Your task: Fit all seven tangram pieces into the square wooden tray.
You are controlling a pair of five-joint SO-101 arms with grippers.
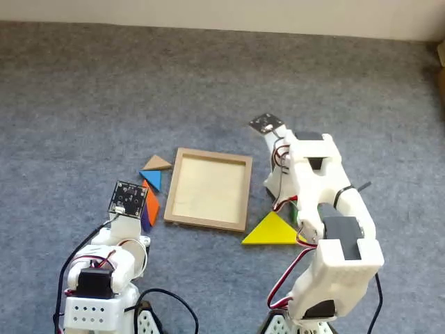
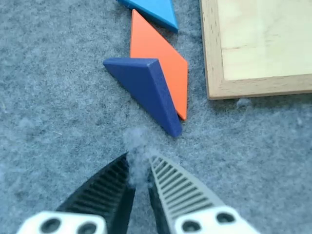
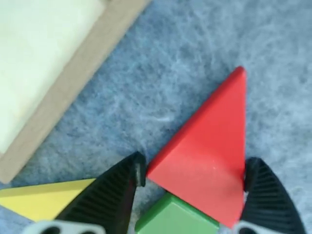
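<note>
The square wooden tray (image 1: 208, 189) lies in the middle with nothing in it. To its left lie a tan triangle (image 1: 157, 163), a light blue triangle (image 1: 151, 179), an orange parallelogram (image 2: 161, 68) and a dark blue triangle (image 2: 146, 90). My left gripper (image 2: 139, 170) is shut just short of the dark blue triangle's tip, holding nothing. Right of the tray, my right gripper (image 3: 192, 170) stands open, its fingers on either side of a red triangle (image 3: 209, 146) on the carpet. A green piece (image 3: 173, 217) sits beside the red one. The yellow triangle (image 1: 272, 229) lies near the tray's front right corner.
Everything rests on a grey carpet (image 1: 104, 90). The tray's rim (image 3: 73, 83) runs close beside the red triangle. The right arm (image 1: 320, 188) covers the red and green pieces from above.
</note>
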